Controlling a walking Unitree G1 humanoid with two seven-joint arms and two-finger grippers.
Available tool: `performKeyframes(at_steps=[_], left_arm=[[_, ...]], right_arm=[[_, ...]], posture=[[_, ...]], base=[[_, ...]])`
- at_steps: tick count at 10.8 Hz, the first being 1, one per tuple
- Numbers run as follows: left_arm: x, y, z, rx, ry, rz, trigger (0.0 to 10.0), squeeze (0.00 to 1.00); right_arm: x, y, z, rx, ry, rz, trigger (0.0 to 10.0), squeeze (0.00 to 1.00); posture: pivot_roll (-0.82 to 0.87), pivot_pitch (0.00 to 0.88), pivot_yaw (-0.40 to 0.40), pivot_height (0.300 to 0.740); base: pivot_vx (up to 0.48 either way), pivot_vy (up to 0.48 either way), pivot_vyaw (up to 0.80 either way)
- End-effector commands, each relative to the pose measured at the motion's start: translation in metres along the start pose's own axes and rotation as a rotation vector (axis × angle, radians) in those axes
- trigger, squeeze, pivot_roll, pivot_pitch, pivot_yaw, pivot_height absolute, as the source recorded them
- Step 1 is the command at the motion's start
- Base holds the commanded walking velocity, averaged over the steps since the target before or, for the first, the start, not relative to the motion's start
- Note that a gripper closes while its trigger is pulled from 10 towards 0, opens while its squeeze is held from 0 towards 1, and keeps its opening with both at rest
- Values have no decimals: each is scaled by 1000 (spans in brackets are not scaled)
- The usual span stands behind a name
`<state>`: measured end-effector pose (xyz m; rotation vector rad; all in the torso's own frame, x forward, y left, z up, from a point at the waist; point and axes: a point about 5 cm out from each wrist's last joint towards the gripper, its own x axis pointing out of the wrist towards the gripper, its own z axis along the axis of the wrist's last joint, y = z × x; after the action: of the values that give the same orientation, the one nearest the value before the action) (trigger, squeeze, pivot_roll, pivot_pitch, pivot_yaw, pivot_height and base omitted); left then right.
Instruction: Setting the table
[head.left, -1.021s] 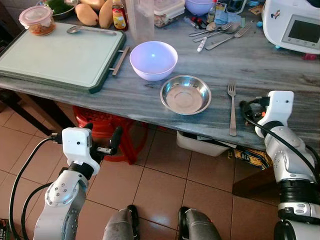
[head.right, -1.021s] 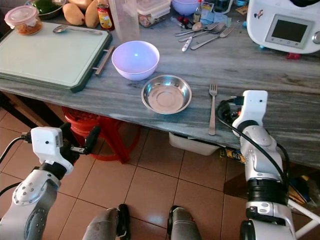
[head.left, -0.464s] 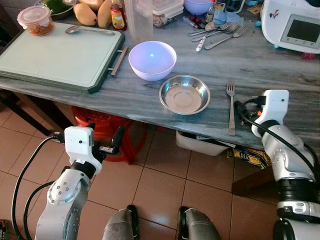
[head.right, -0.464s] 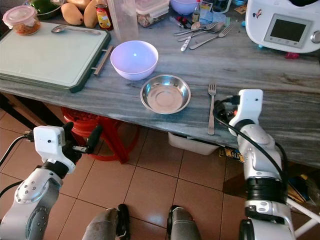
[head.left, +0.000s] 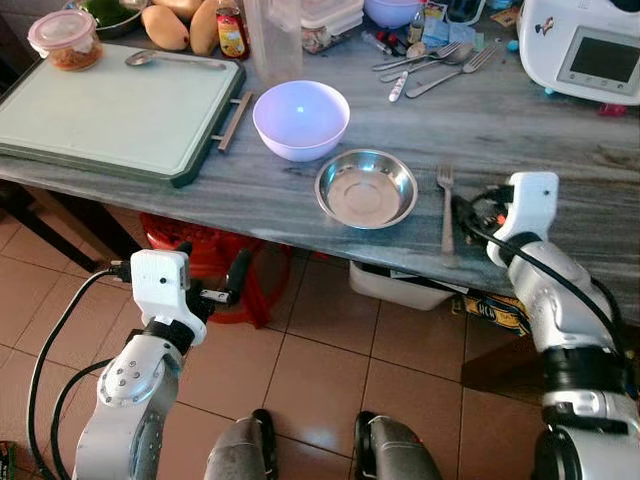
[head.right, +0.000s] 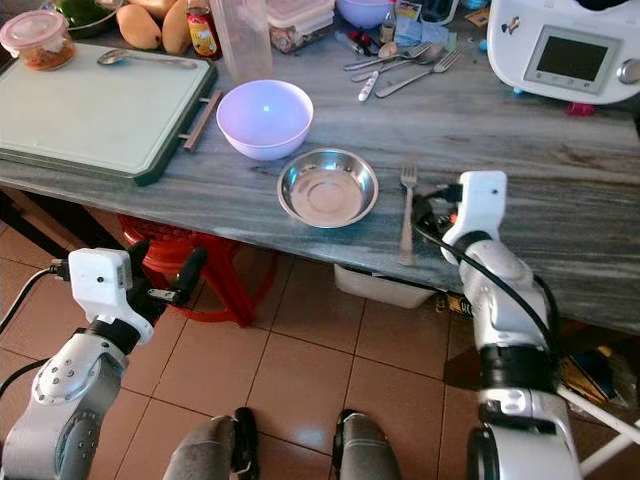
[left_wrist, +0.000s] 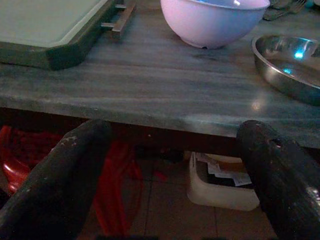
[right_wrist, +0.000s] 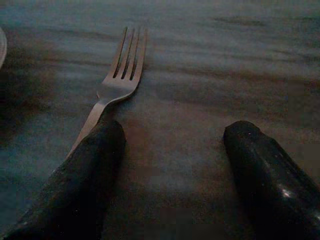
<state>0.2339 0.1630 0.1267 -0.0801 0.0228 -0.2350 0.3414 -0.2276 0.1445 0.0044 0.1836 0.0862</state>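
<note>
Fork (head.left: 445, 208): lies flat on marble table (head.left: 560, 140), just right of steel dish (head.left: 366, 188), tines far, handle at near edge; looks placed as cutlery beside dish.
R gripper (right_wrist: 172, 165): fingers apart, holding nothing, one finger (right_wrist: 85, 170) touching fork handle, prob. nudging it straight.
L gripper (head.left: 205, 282): open, empty, just in front of table edge, idle.
Lilac bowl (head.left: 301, 118): far-left of dish.
Spare cutlery (head.left: 430, 62): far side.

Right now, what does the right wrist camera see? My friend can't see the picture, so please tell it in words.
A silver fork lies on a grey streaked table, tines pointing away from the camera. The right gripper sits low over the table with its two black fingers spread apart, one of them covering part of the fork's handle.
</note>
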Motion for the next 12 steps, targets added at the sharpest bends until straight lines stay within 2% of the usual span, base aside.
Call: performKeyframes(at_steps=[1, 4, 7, 11, 12], left_arm=[[-1, -1, 0, -2, 6, -4, 10000, 0], [-1, -3, 0, -5, 3, -3, 10000, 0], [1, -3, 0, -9, -2, -1, 10000, 0], [6, -2, 3, -19, -31, 21, 10000, 0], [6, -2, 4, -22, -36, 23, 10000, 0]], right_arm=[[3, 12, -12, 5, 53, 50, 10000, 0], [0, 11, -13, 10, 52, 44, 10000, 0], [-14, 3, -12, 19, 41, -2, 10000, 0], [-57, -9, -4, -64, -27, -84, 10000, 0], [-63, -10, -4, -79, -39, -105, 10000, 0]], posture=[[13, 230, 32, 740], [10, 229, 29, 740], [3, 226, 24, 740], [-24, 205, 12, 740], [-29, 202, 9, 740]], base=[[0, 0, 0], [0, 0, 0], [0, 0, 0], [0, 0, 0], [0, 0, 0]])
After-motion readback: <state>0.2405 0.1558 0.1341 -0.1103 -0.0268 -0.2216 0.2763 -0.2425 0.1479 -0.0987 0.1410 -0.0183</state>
